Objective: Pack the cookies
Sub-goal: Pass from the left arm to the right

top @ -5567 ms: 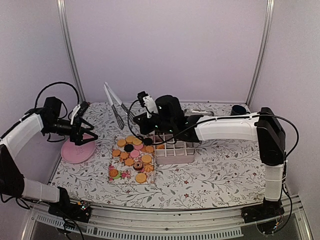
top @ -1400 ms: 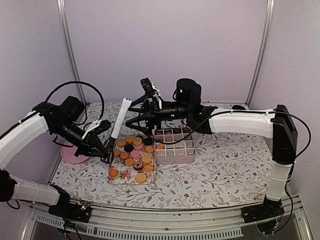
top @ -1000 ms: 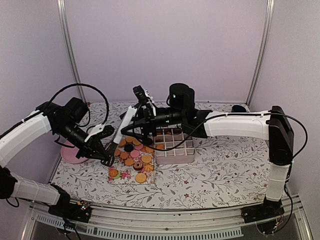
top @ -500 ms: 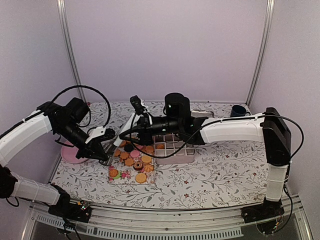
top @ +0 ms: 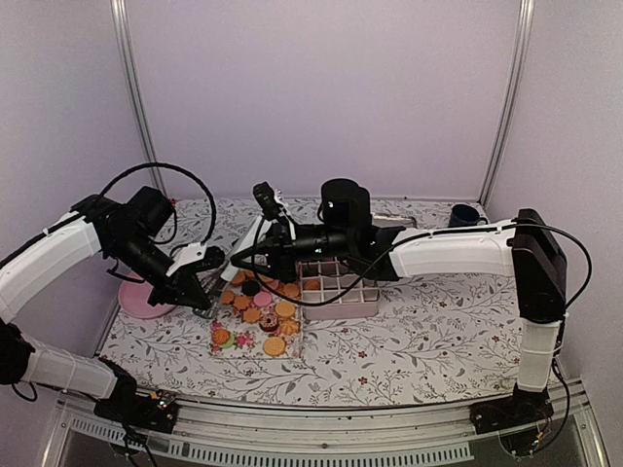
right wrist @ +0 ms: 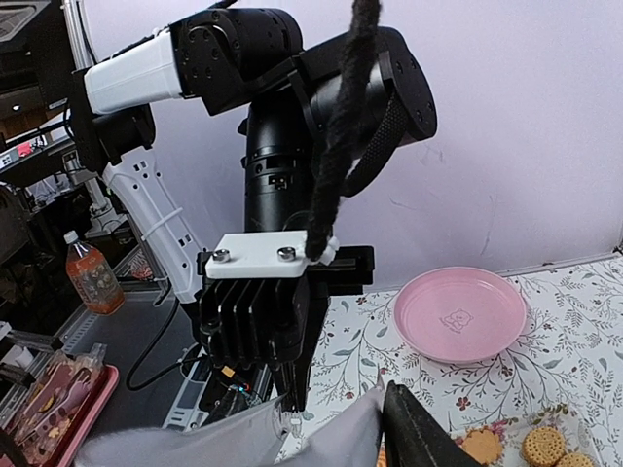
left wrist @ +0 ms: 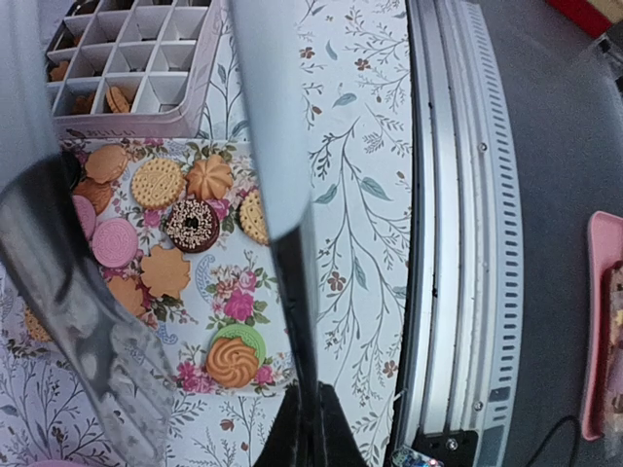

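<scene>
The cookies (top: 258, 311) lie on a floral tray, mostly tan rounds with pink, black and chocolate ones (left wrist: 161, 180). A few sit in the pink grid box (top: 341, 309) to the tray's right. My left gripper (top: 204, 300) hangs at the tray's left edge, shut on the tip of one arm of grey tongs (left wrist: 277, 146), whose two arms spread over the cookies. My right gripper (top: 243, 256) reaches in from the right over the tray's far end. In its wrist view the tongs' grey arms (right wrist: 224, 438) lie between its fingers (right wrist: 419, 438), spread apart.
A pink plate (top: 146, 297) sits left of the tray, behind my left arm. A dark mug (top: 463, 214) stands at the back right. The metal rail (left wrist: 458, 243) at the table's near edge runs close to my left gripper.
My right gripper came leftward onto the tongs and narrowed around their arms. My left gripper closed on the tongs and shifted slightly toward the tray.
</scene>
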Robot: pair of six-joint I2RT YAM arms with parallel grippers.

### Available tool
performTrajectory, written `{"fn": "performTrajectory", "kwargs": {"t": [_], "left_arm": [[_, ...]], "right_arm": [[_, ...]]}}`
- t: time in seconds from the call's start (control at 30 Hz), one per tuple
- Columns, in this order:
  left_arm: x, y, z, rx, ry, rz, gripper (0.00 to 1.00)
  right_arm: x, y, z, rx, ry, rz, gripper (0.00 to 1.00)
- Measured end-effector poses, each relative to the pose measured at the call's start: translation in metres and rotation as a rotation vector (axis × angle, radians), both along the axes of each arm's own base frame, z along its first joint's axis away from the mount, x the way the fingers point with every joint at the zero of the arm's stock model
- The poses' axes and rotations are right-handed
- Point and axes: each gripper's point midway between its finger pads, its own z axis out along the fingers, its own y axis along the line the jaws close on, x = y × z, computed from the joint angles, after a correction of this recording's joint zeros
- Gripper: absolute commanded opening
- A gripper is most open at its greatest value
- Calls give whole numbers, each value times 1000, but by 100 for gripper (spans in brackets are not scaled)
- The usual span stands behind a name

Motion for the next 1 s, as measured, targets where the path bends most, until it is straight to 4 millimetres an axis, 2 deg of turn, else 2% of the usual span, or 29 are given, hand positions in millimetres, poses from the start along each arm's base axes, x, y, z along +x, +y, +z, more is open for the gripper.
{"fn": "performTrajectory", "kwargs": {"t": [0.1, 0.3, 0.4, 0.5, 0.53, 0.57, 0.6, 0.63, 0.67, 0.73, 0.83, 1.0], "left_arm": [[1, -1, 1, -3, -3, -1, 0], [1, 0, 1, -1, -8, -2, 0], [2, 0, 0, 1, -10, -2, 0], [2, 0, 0, 4, -12, 1, 8], [3, 0, 0, 5, -12, 8, 13], [6, -1, 1, -1, -20, 16, 23], [9, -2, 2, -6, -30, 22, 37], [13, -3, 2, -9, -43, 32, 57], [16, -3, 2, -7, -56, 38, 73], [20, -3, -1, -3, -60, 62, 96], [21, 2, -7, 16, -56, 105, 99], [42, 18, -2, 1, -89, 209, 99]], "right_arm": [[-1, 0, 2, 6, 16, 5, 38], [-1, 0, 1, 2, 25, 1, 38], [-1, 0, 1, 0, 17, -3, 34], [-2, -1, 1, -1, 10, -12, 34], [-1, 0, 0, -2, 9, -22, 33], [0, 0, -1, -7, 10, -30, 33], [1, 1, -3, -15, 14, -40, 33], [1, 2, -7, -26, 19, -48, 33], [1, 2, -10, -35, 22, -57, 33], [5, 4, -15, -51, 18, -98, 33], [18, 1, -25, -72, 12, -166, 34], [21, -2, -49, -125, 14, -215, 35]]}}
